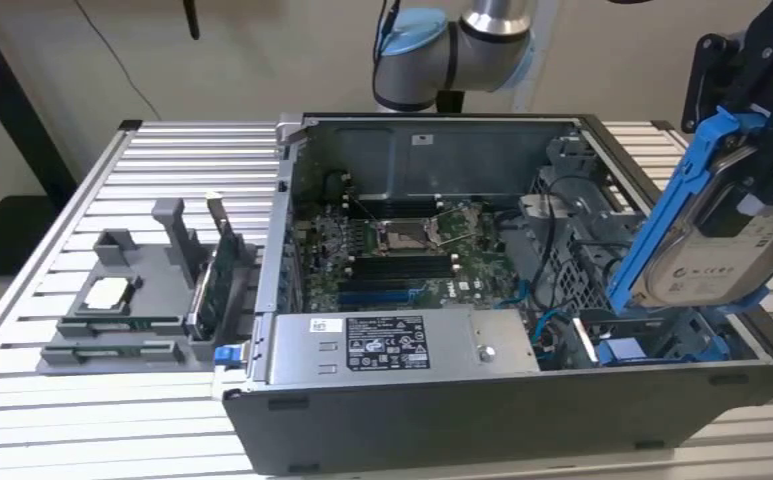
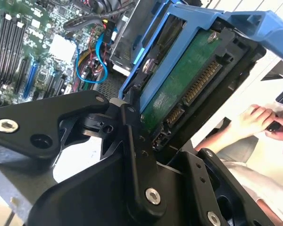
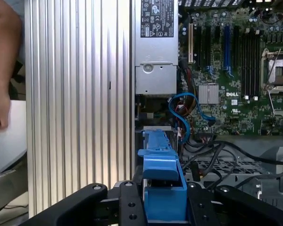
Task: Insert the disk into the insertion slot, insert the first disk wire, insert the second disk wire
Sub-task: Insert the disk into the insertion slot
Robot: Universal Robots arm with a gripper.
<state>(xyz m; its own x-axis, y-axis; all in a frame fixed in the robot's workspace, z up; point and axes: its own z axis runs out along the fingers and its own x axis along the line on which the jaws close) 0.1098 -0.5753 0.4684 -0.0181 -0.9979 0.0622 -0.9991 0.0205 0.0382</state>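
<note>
My gripper [image 1: 749, 140] is shut on the disk [image 1: 730, 255], a silver-grey drive with a white label in a bright blue carrier [image 1: 666, 200]. It holds the disk upright and tilted above the case's corner at the exterior view's right. The insertion slot [image 1: 653, 345], a bay with blue parts, lies just under the disk's lower end. In the second wrist view the disk's green board and connectors [image 2: 188, 80] face the camera between the black fingers [image 2: 132, 141]. In the first wrist view the carrier [image 3: 162, 179] sits between the fingers. Looped blue wires [image 3: 184, 106] lie loose in the case beside the bay.
The open computer case [image 1: 493, 420] lies on a slatted metal table [image 1: 39, 400], with a motherboard [image 1: 400, 250] and a silver power-supply box [image 1: 400, 345] inside. A grey fixture [image 1: 133, 300] holding parts stands at the exterior view's left. A person's hand [image 2: 254, 120] rests past the table's near edge.
</note>
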